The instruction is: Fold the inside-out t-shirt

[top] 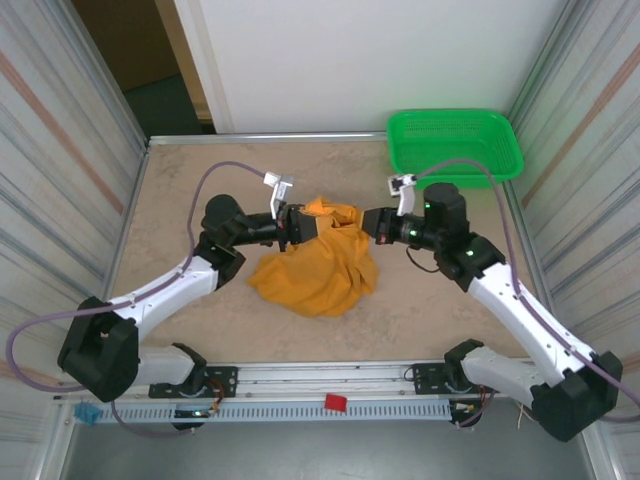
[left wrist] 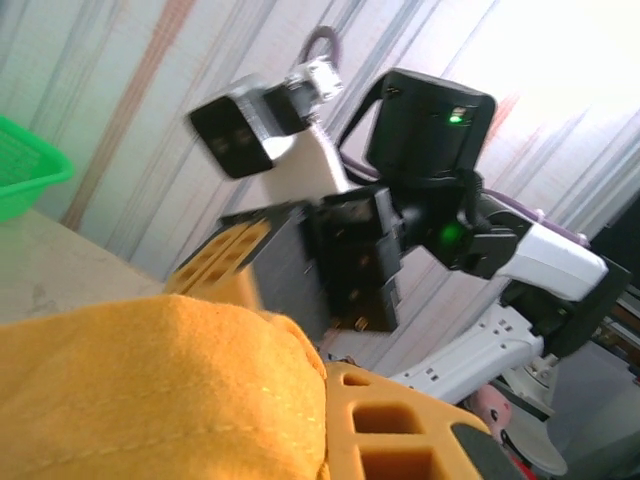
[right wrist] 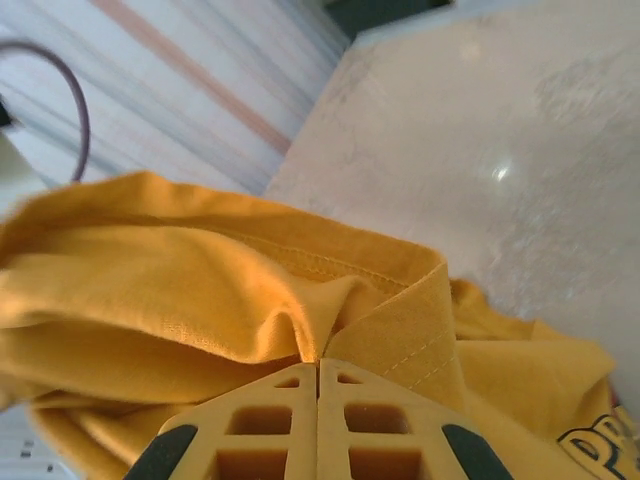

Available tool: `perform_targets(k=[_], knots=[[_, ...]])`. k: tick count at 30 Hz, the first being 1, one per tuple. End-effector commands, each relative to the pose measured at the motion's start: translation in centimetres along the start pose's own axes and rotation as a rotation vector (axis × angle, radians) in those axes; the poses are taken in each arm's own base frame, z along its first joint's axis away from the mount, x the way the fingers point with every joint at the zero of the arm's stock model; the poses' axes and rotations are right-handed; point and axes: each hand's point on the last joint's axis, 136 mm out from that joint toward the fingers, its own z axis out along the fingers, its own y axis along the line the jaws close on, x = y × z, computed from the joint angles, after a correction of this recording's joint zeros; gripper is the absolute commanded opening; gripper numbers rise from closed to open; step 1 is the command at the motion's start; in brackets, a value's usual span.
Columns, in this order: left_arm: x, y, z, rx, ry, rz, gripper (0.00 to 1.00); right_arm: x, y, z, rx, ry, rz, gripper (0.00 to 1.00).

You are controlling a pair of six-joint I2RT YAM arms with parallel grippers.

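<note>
You've got the inside-out t-shirt [top: 320,265] held up in the air over mid-bench [top: 200,180], no fold made yet; your right gripper [right wrist: 320,375] is pinched together on a hem ridge; your left gripper [top: 298,226] sits in cloth opposite, and I can't tell whether it's clamped; spreading and folding are all left.

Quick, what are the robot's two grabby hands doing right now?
Left gripper: just opening on the inside-out t-shirt.
Right gripper: closed, pinching a fold of the same shirt.

The beige marbled counter [top: 200,180] has a crumpled inside-out t-shirt [top: 320,270] held up above its middle, and a green basket [top: 450,114] at its far right corner.
</note>
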Motion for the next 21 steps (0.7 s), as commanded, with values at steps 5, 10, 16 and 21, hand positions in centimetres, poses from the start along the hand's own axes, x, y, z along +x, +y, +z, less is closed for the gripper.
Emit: perform_targets(k=[5,10,16,21], knots=[[0.4,1.7,-1.6,-0.093,-0.035,0.0,0.37,-5.2,3.3,-6.7,-0.079,-0.196,-0.033,0.0],[1.1,2.9,-1.8,-0.136,-0.03,-0.007,0.46,-5.6,4.4,-6.5,-0.143,-0.197,-0.022,0.0],[0.0,3.4,-2.2,-0.261,-0.083,0.063,0.52,-5.0,4.2,-5.9,-0.156,-0.18,-0.006,0.0],[-0.7,2.2,-1.6,-0.477,-0.009,0.243,0.57,-4.0,4.0,-4.9,-0.144,-0.152,-0.003,0.0]])
